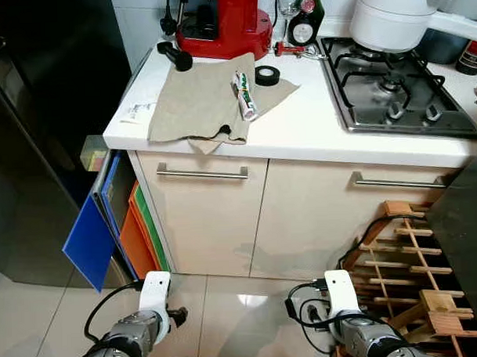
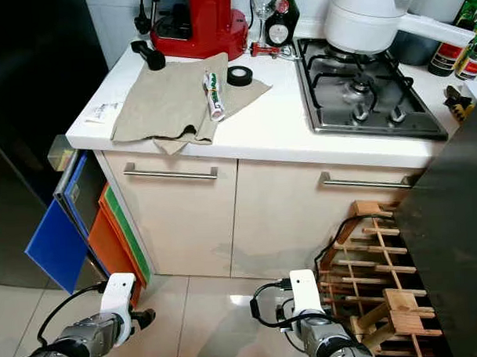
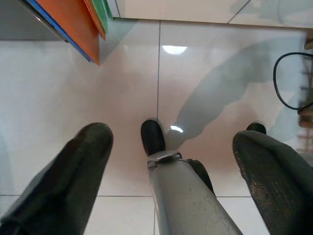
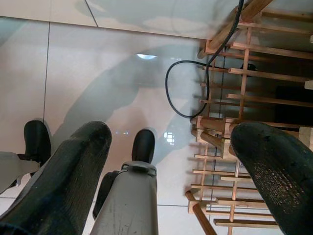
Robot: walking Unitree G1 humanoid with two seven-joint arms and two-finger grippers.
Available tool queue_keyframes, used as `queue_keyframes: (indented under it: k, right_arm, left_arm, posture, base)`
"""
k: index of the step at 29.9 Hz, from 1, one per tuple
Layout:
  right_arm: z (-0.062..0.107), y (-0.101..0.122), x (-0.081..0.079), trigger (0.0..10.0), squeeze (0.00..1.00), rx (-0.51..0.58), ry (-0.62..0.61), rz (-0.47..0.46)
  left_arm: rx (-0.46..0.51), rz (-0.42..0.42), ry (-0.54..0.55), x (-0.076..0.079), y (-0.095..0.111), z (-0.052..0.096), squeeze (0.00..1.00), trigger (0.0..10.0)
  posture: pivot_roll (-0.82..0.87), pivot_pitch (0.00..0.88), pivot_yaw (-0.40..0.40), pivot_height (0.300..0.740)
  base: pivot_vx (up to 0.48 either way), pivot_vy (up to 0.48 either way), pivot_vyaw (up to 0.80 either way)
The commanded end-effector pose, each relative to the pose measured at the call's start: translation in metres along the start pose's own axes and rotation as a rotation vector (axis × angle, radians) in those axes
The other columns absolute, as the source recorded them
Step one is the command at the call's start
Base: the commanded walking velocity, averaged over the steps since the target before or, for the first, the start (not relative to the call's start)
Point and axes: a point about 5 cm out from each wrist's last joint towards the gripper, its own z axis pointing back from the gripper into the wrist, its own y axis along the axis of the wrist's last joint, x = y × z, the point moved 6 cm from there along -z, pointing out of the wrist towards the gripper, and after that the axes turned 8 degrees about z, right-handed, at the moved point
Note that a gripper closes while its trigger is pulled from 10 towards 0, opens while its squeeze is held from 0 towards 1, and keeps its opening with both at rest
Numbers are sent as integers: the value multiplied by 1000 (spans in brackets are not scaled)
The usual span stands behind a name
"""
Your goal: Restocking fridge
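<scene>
Both grippers hang low over the floor tiles, left gripper (image 3: 166, 161) and right gripper (image 4: 168, 161), fingers spread wide and holding nothing. So restocking looks barely started imo. Fridge (image 1: 41, 130) sits dark on the left, door apparently closed. Only obvious candidate to stock is a tube (image 1: 244, 96) on the cloth (image 1: 204, 101) atop the counter (image 1: 315, 129), well apart from both.

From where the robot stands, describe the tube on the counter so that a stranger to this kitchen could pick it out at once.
Start at the white counter left of the gas hob. A beige cloth is spread there in front of the red machine. The tube lies on the cloth's right part: white, slim, with green lettering, unlike the round black tape roll beside it.
</scene>
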Motion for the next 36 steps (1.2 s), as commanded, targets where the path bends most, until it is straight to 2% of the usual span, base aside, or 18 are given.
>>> queue_keyframes:
  k: [1,2,3,4,5,8,10,13,14,16,18,20,22,26,36]
  right_arm:
    - [0,-2,3,10000,1000,-8,-1,20]
    - [0,-3,2,10000,1000,-15,6,30]
    - [0,-4,2,10000,1000,-18,10,34]
    - [0,-4,1,10000,1000,-19,12,35]
    - [0,-5,3,10000,0,-20,3,23]
    - [0,-6,6,10000,0,-25,-11,-1]
    - [1,-10,7,10000,0,-45,-19,-60]
    - [1,-12,6,10000,0,-57,-7,-225]
    - [1,-12,6,10000,0,-60,-12,-305]
    - [1,-12,8,10000,0,-64,-18,-381]
    - [1,-11,10,10000,0,-60,-24,-351]
    - [1,-10,11,10000,0,-58,-26,-319]
    - [1,-10,11,10000,0,-59,-30,-285]
    - [1,-13,17,10000,0,-73,-58,-247]
    - [1,-15,14,10000,0,-82,-35,-262]
  left_arm:
    - [-5,-5,-3,1,1,0,659,10000]
    - [-7,2,-6,2,0,0,659,10000]
    - [-6,1,-5,1,0,0,0,10000]
    - [-5,-1,-3,1,1,0,0,10000]
    - [-6,0,-2,1,0,0,0,10000]
    - [-13,11,-1,0,-1,0,0,10000]
    - [-28,29,6,-1,-3,0,0,10000]
    - [-23,75,1,0,-4,0,0,10000]
    - [-24,119,-3,1,-5,0,0,10000]
    - [-27,167,-5,2,-7,0,0,10000]
    - [-36,222,-10,3,-10,0,0,10000]
    - [-55,175,8,1,-11,0,0,10000]
    - [-60,138,8,0,-11,0,1000,10000]
    - [-63,97,-33,4,-9,0,1000,10000]
    - [-57,98,-75,9,-8,0,1000,10000]
  posture:
    - [-20,0,-38,740]
    - [-20,0,-38,740]
    - [-21,0,-38,740]
    - [-21,0,-38,740]
    - [-22,0,-38,740]
    - [-24,0,-37,740]
    - [-24,0,-35,740]
    - [-26,0,-33,740]
    - [-25,0,-33,740]
    - [-25,0,-33,740]
    - [-28,0,-30,740]
    - [-28,0,-31,740]
    - [-30,0,-31,740]
    - [-31,0,-28,740]
    - [-34,0,-28,740]
  base:
    - [0,0,0]
    - [0,0,0]
    - [0,0,0]
    - [0,0,0]
    - [0,0,0]
    - [0,0,0]
    - [0,0,0]
    - [0,0,0]
    - [0,0,0]
    - [0,0,0]
    - [0,0,0]
    - [0,0,0]
    - [0,0,0]
    - [0,0,0]
    - [0,0,0]
